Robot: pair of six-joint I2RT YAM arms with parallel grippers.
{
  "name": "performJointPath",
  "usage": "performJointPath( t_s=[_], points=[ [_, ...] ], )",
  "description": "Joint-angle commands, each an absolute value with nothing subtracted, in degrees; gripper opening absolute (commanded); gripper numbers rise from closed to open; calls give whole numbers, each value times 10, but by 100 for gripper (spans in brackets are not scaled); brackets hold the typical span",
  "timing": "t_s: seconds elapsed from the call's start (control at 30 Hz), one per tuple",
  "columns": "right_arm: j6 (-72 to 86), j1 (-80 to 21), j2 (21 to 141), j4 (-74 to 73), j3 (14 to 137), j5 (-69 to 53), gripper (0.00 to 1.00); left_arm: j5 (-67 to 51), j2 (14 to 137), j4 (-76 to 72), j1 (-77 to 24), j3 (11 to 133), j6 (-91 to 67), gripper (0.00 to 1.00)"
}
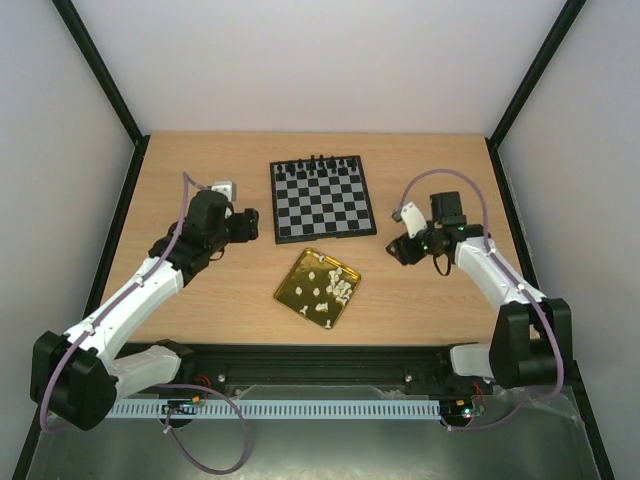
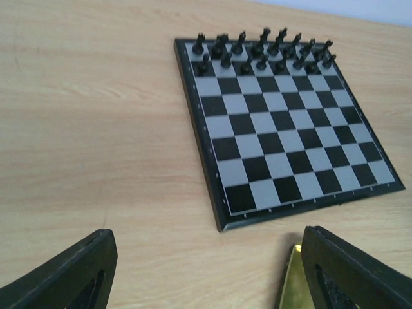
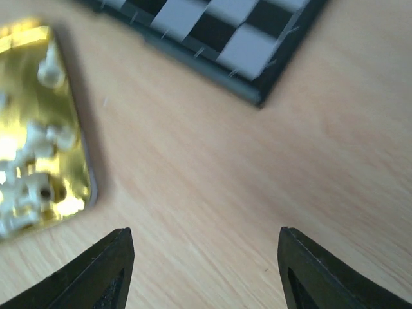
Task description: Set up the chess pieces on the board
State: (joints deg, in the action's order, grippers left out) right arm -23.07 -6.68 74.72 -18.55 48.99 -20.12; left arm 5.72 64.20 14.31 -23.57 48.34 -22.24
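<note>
Overhead view of a wooden table [image 1: 230, 160] with a small chessboard [image 1: 322, 205] near the middle, toward the far side. Black pieces [image 1: 318, 165] standing on its two far rows, near rows bare. Just in front of the board, close to its near edge but apart from it, a shiny gold tray [image 1: 292, 285], turned like a diamond with one corner toward the board. Loose in the tray, the white pieces [image 1: 335, 290], none yet on the board. Too small and blurred for any reading of lie or long axis.

Left gripper [image 1: 252, 224] hovering beside the board's left edge, fingers spread apart, holding nothing. Right gripper [image 1: 400, 248] hovering off the board's near right corner, fingers likewise wide apart and empty.

Tray between the two grippers and a little nearer the robot than either. From the right gripper, toward the robot and to its left; from the left gripper, toward the robot and to its right. About equally close to both from overhead. In the right wrist view, tray and white pieces plainly ahead on the left; in the left wrist view, only one gold corner beside the right finger. Probably the easier reach for the right arm, followed by a short carry to the board's near rows.
</note>
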Motion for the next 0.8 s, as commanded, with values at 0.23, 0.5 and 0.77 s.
performJointPath(
  t_s=[0.23,0.5,0.77],
  points=[
    [-498,-201,802,-203,399,-146,73,-9,653,173,-246,436,-252,88],
    [-536,-281,881,-194,413,-128,79,-23,648,177,-247,431,-262,88],
    [-484,-365,949,-173,460,-112,74,-2,625,182,-242,434,-277,88]
  ],
)
